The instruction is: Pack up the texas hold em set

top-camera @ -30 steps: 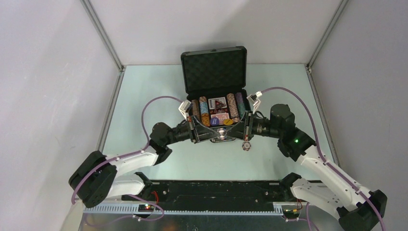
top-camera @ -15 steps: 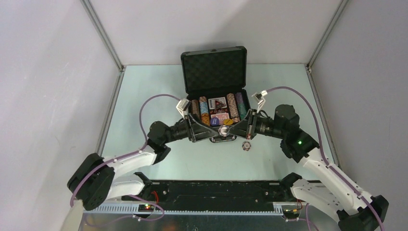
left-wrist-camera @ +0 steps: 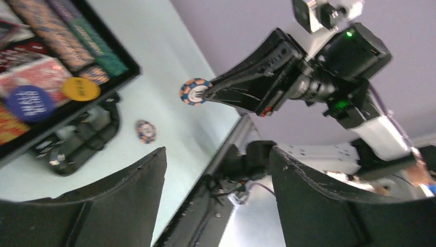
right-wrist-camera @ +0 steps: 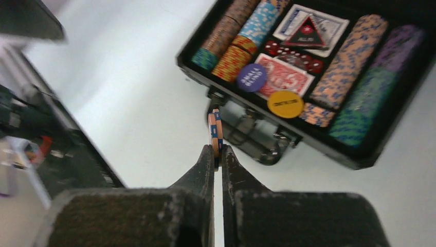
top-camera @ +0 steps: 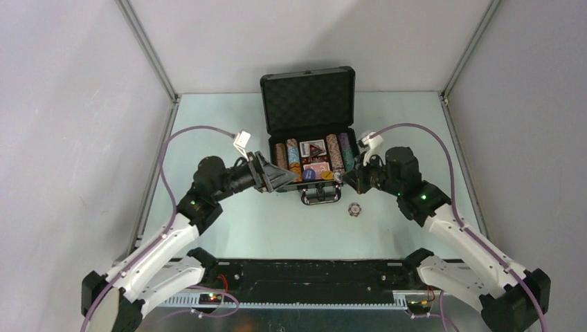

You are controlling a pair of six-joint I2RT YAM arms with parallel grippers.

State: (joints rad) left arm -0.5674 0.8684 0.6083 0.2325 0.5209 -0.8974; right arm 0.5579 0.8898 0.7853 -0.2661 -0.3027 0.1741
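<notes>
- One black case (top-camera: 308, 104) sits open on the table (top-camera: 228, 131), at the top middle of the top view. Its lid stands up.
- Inside it are four rows of chips (right-wrist-camera: 349, 56), two card decks (right-wrist-camera: 283, 74), one blue disc (right-wrist-camera: 251, 77) and one yellow disc (right-wrist-camera: 285, 104).
- Two chips are outside the case. A loose chip (top-camera: 354, 208) lies flat on the table just in front of it.
- The right gripper (right-wrist-camera: 216, 154) pinches the other one, an orange and blue chip (right-wrist-camera: 215, 131), with its fingers pressed on it.
- The left gripper (left-wrist-camera: 218, 150) has its fingers spread wide, with nothing between them.
- A second ago both grippers were close together by the case handle. Now the left one has pulled back to the left and opened. The loose chip has not moved.
- The left wrist view shows the pinched chip's round face, and the loose chip too. The right wrist view shows only its thin edge. In the top view it is hard to make out.
</notes>
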